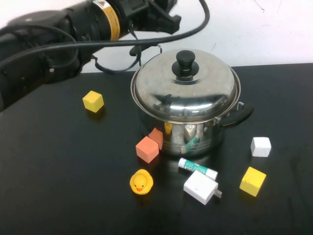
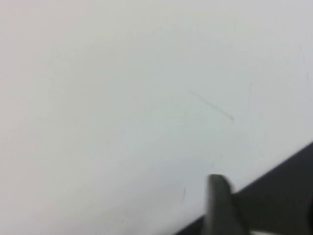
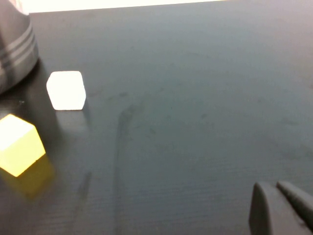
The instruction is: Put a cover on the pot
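Observation:
The large shiny steel pot [image 1: 195, 137] with black side handles stands mid-table. The domed steel lid [image 1: 195, 90] with its black knob [image 1: 185, 61] rests on its rim, slightly tilted. My left gripper [image 1: 168, 13] is behind and above the pot, apart from the lid, open and empty; the left wrist view shows one finger [image 2: 220, 208] against the white wall. My right gripper [image 3: 279, 203] is shut and empty, low over bare black table; it is out of the high view. The pot's side shows in the right wrist view [image 3: 14, 44].
Around the pot lie a yellow cube [image 1: 93, 101], an orange cube [image 1: 147, 149], a yellow duck [image 1: 141, 181], a white tube [image 1: 197, 168], a white charger [image 1: 200, 187], a white cube [image 1: 260, 146] [image 3: 66, 90] and a yellow cube [image 1: 253, 180] [image 3: 18, 144].

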